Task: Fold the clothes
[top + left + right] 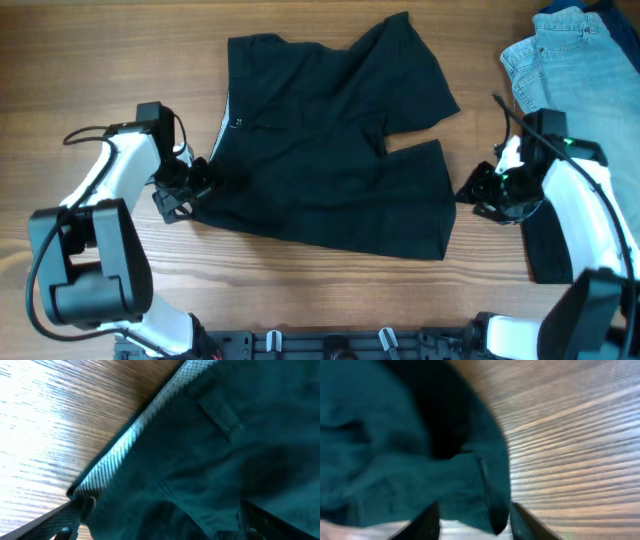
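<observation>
The black shorts [330,140] lie spread flat on the wooden table, with the grey-lined waistband [225,125] at the left and two legs pointing right. My left gripper [185,192] is at the lower left waistband corner. In the left wrist view its fingers [160,527] are wide apart with black fabric [225,450] and the grey lining [130,440] between them. My right gripper [472,190] is at the near leg's hem. In the right wrist view its fingers [472,522] are apart around the hem corner [490,495].
Light-blue denim jeans [572,55] lie at the far right corner. A dark item [548,250] lies under the right arm near the right edge. Bare wood [100,60] surrounds the shorts. A black rail [330,345] runs along the front edge.
</observation>
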{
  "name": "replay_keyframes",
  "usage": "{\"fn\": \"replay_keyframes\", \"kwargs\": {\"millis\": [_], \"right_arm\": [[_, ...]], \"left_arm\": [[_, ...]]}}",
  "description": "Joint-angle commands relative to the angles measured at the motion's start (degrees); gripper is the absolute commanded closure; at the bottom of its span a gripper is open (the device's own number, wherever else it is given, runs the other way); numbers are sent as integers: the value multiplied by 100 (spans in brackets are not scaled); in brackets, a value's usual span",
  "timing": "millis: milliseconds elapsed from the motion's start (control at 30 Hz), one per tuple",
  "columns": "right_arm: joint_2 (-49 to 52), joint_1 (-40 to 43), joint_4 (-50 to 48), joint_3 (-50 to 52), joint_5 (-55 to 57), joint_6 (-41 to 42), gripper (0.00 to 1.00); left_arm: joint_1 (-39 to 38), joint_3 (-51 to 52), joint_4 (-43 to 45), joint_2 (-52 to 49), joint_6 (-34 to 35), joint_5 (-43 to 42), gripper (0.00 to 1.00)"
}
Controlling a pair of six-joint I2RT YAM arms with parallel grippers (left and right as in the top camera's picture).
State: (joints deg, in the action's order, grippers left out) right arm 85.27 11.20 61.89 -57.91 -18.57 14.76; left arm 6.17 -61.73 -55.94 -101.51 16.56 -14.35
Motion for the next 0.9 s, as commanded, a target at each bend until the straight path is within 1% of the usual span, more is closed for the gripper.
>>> {"fn": "replay_keyframes", "kwargs": {"millis": [0,100,167,233,267,300,367,433,500,567,667,700,767,867], "right_arm": [[-326,15,114,-151,-649,-501,45],[-337,-164,66,-151,-684,-756,44],[-339,-468,-232,-151,-592,-866,44],[-337,-776,-675,-151,-164,-767,43],[-337,-866,-929,-151,39,-669,39],[-321,-944,-1346,-151,81,-691,35],[-293,-990,-1937,-151,70,-684,32],[-286,-1014,-2312,-157,-7,-669,31],[-286,-1027,-2306,-280,-140,-669,31],[-286,-1080,-2096,-492,-133,-741,30],[-286,-1196,-1692,-1209,24,-1019,28],[-273,-1217,-1714,-1364,70,-1036,27],[-142,-1276,-1784,-1888,192,-1130,22],[380,-1296,-2105,-2741,188,-1241,20]], "left_arm": [[-94,33,57,476,-188,-61,0],[-164,33,238,822,-293,-61,2],[-284,33,514,1158,-293,-59,3],[-431,33,809,1515,-291,15,4],[-496,33,927,1611,-291,114,3],[-586,33,1182,1722,-313,236,0],[-706,35,1694,1740,-555,216,0],[-822,20,2050,1735,-728,219,0],[-914,-240,2050,1735,-717,219,0],[-929,-522,1967,1735,-708,216,0],[-929,-1445,1611,1683,-691,221,0],[-929,-1633,1556,1639,-693,223,0],[-929,-2229,1375,1425,-695,339,0],[-929,-3213,1126,726,-719,527,0]]}}
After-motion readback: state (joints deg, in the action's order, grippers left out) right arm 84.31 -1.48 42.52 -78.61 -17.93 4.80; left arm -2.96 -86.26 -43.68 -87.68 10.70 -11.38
